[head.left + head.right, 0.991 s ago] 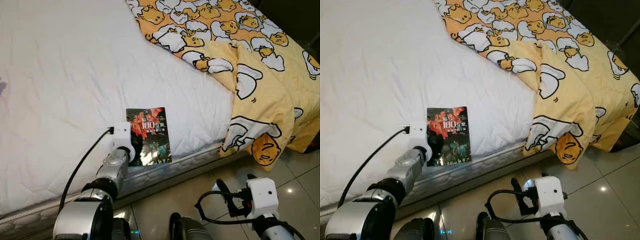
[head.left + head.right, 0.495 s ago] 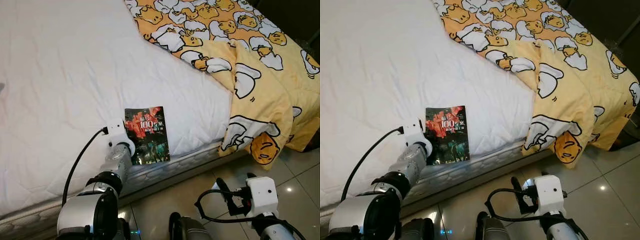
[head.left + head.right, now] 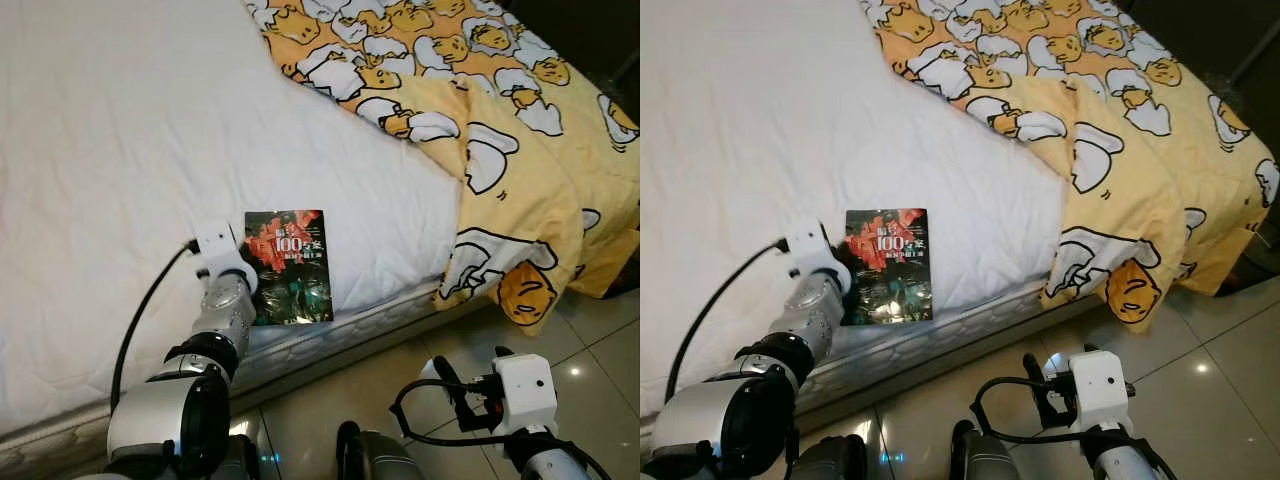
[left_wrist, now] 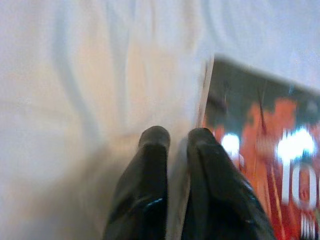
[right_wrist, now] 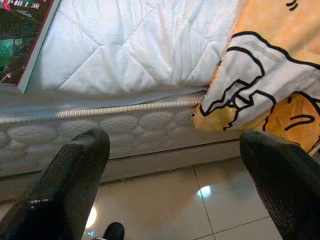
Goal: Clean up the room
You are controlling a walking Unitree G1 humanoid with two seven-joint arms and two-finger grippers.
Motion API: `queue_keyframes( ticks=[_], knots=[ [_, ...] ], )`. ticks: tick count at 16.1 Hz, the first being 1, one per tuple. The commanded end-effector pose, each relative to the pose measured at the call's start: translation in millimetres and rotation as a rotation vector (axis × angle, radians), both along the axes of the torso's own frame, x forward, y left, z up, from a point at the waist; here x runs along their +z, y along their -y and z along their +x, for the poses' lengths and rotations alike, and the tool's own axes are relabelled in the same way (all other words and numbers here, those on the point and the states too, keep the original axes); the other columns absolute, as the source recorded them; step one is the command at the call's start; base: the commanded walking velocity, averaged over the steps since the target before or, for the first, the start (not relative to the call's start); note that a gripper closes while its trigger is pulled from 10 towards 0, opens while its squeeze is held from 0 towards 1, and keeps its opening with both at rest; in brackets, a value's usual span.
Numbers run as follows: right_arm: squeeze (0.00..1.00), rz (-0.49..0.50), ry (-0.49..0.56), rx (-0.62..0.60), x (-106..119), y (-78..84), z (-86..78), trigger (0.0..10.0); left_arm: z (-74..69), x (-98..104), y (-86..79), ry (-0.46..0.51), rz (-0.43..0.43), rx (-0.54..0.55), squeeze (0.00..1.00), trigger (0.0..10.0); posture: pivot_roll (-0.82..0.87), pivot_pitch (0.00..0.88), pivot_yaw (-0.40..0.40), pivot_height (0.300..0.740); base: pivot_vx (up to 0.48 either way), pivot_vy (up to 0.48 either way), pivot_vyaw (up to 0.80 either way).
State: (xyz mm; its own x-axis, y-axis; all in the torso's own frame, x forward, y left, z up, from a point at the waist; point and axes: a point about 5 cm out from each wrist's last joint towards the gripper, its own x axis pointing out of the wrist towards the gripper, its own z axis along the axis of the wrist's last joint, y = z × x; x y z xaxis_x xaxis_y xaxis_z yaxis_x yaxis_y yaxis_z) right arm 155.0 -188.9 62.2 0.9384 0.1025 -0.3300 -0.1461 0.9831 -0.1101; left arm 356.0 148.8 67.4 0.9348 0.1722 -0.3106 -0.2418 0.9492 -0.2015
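A dark book [image 3: 288, 265] with red art and white lettering lies flat on the white mattress [image 3: 120, 150], close to its front edge. My left gripper [image 4: 175, 137] is at the book's left edge, its fingers shut to a thin gap. One fingertip [image 4: 202, 137] rests over the cover and the other over the sheet. From the head camera, the white wrist housing [image 3: 215, 245] sits just left of the book. My right gripper [image 5: 175, 140] hangs open low over the tiled floor beside the bed, with nothing between its fingers.
A yellow blanket [image 3: 500, 120] printed with egg cartoons covers the bed's right side and drapes over the corner toward the floor. Glossy tiles [image 3: 590, 350] run along the bed's front edge. The mattress side [image 5: 125, 125] faces my right gripper.
My left arm has reached farther onto the bed and to the left, from the book's lower left edge up toward its upper left corner. The view shifted slightly. The right arm stayed put.
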Motion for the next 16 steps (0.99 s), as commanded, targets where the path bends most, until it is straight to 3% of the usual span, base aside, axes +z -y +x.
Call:
queue_keyframes(
  ticks=[1, 5, 7, 8, 9, 10, 11, 12, 13, 16],
  knots=[
    [0.0, -0.023, -0.023, -0.022, -4.2, 6.4, -3.7, 10.0, 9.4, 17.4, 5.1, 0.074, 0.032, -0.012, 0.0, 0.0, -0.17, 0.203, -0.116, 0.74, 0.0, 0.0, 0.0],
    [0.0, -0.024, -0.015, -0.026, -4.6, 6.3, 0.2, 10.0, 31.7, 67.2, -6.0, 0.26, 0.047, -0.008, 0.0, 0.0, -0.15, 0.199, -0.11, 0.74, 0.0, 0.0, 0.0],
    [0.0, -0.029, 0.02, -0.042, -1.5, 5.6, 6.8, 10.0, 35.2, 78.3, -7.9, 0.298, 0.154, -0.066, 0.0, 0.0, -0.14, 0.199, -0.096, 0.74, 0.0, 0.0, 0.0],
    [0.0, 0.014, 0.041, -0.044, 0.8, 3.9, 10.8, 10.0, 34.6, 82.8, -11.6, 0.334, 0.193, -0.08, 0.0, 4.8, -0.13, 0.196, -0.089, 0.74, 0.0, 0.0, 0.0],
    [0.0, 0.03, 0.047, -0.044, 1.4, 3.1, 12.1, 10.0, 34.2, 84.6, -13.0, 0.348, 0.211, -0.086, 0.0, 4.8, -0.13, 0.196, -0.089, 0.74, 0.0, 0.0, 0.0],
    [0.0, 0.084, 0.039, -0.069, -0.5, 3.1, 14.1, 10.0, 32.4, 88.2, -14.6, 0.385, 0.23, -0.104, 0.0, 10.0, -0.11, 0.19, -0.073, 0.74, 0.0, 0.0, 0.0],
    [0.76, 0.252, 0.022, -0.132, -9.2, 1.0, 26.5, 10.0, 19.2, 101.1, -12.4, 0.505, 0.302, -0.175, 0.0, 10.0, -0.05, 0.174, -0.059, 0.74, 0.0, 0.0, 0.0],
    [0.76, 0.293, 0.023, -0.138, -10.4, -0.9, 31.0, 10.0, 14.8, 103.9, -10.8, 0.526, 0.318, -0.188, 0.0, 10.0, -0.05, 0.174, -0.059, 0.74, 0.0, 0.0, 0.0],
    [1.0, 0.431, 0.016, -0.141, -14.1, -7.5, 51.9, 10.0, -0.5, 109.8, -1.4, 0.57, 0.347, -0.224, 0.0, 10.0, 0.01, 0.179, -0.063, 0.74, 0.0, 0.0, 0.0],
    [1.0, 0.597, -0.017, -0.159, -28.0, -15.5, 95.3, 10.0, -26.3, 130.1, 14.2, 0.677, 0.44, -0.271, 0.0, 10.0, 0.11, 0.184, -0.07, 0.74, 0.0, 0.0, 0.0]
  ],
)
